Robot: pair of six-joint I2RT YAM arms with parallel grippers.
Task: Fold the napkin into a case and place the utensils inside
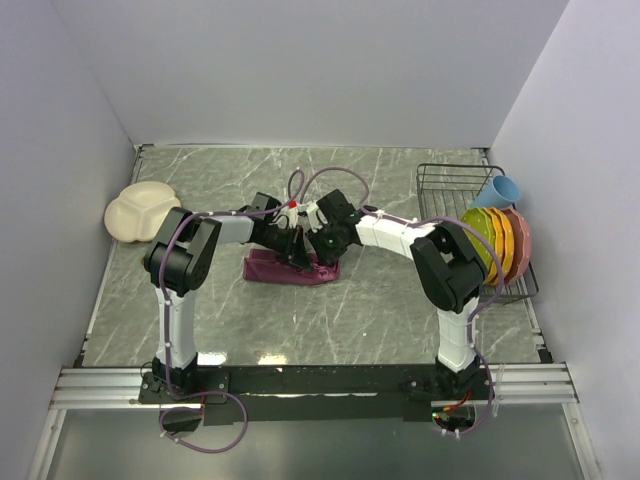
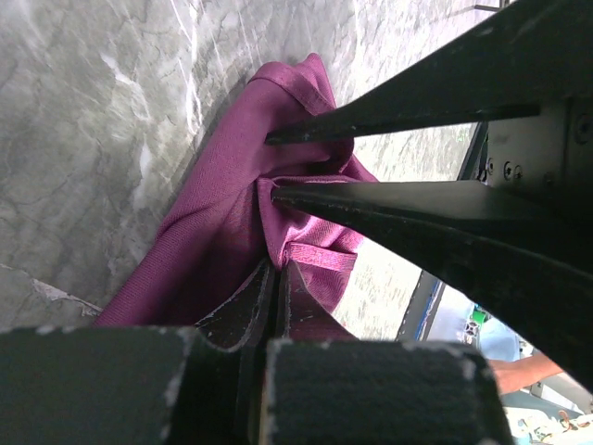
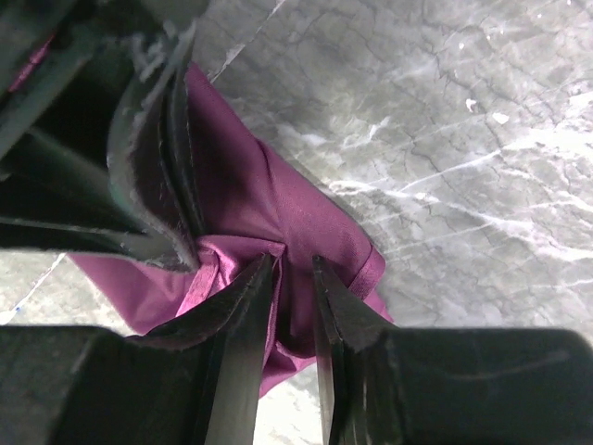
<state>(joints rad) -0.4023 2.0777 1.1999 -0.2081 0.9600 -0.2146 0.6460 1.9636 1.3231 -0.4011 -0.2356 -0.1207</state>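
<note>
Marble table [image 1: 400,300] bears the napkin [image 1: 290,270], bunched, no case yet; left gripper [image 2: 275,271] pinches it, right gripper [image 3: 295,267] stands slightly spread astride a fold; utensils unseen.

1. The napkin [image 1: 290,270] lies bunched on the table [image 1: 380,310], near its middle.
2. The left gripper [image 2: 276,271] reaches the napkin from the left and the right gripper [image 3: 295,267] from the right, their tips just beside each other on the cloth.
3. A fold of cloth sits between each gripper's fingers.
4. A divided plate [image 1: 140,212] lies well to the left, toward the back.
5. A wire rack [image 1: 445,180] stands at the right edge.
6. Plates [image 1: 497,243] stand on edge in the rack, with a cup [image 1: 500,189] behind them.
</note>
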